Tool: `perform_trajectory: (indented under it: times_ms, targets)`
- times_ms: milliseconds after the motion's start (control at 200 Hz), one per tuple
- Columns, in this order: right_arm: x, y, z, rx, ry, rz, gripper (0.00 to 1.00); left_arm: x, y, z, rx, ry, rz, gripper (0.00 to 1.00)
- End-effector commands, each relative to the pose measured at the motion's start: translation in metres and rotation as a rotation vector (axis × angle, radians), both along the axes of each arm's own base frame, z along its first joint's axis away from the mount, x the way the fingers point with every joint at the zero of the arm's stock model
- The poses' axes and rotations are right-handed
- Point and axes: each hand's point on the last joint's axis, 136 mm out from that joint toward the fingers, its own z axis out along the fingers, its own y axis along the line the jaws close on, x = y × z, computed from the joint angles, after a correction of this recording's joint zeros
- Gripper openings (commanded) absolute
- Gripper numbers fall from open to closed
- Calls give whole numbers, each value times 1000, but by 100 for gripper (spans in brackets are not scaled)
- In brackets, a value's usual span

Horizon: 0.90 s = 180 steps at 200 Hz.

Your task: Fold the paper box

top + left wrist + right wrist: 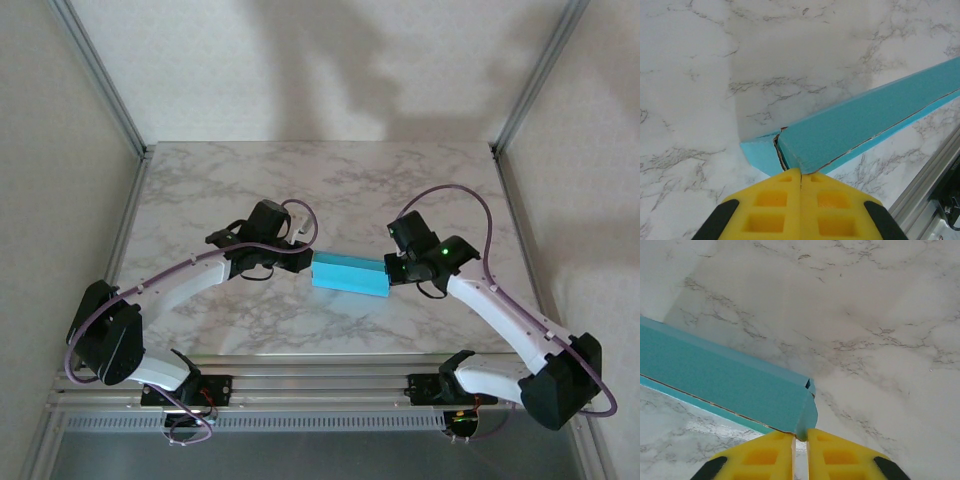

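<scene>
turquoise paper box [349, 273], left jaws pressed together at one end, right jaws nearly shut at its other corner

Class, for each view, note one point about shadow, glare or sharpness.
Top external: broad soft shadows on the back wall. Left wrist: shadow dims the marble table behind the sharp-edged paper box. Right wrist: bright glare on the marble below the box.

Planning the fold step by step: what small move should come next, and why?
Probably close the right gripper fully on the paper box: a slim gap shows between its fingers at the box's end corner, while the left gripper looks shut on the other end.
</scene>
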Motion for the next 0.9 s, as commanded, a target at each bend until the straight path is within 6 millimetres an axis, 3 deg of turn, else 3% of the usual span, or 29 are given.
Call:
perform_trajectory:
  times_ms: [0,380,896]
  targets:
    - [5,0,0,-10,-15,14,11,-4,-4,3,9,17,-23,0]
    - [-1,0,12,-34,9,62,4,0,-6,6,23,14,-27,0]
    - [-3,6,24,23,97,69,2,2,-1,2,65,17,-16,0]
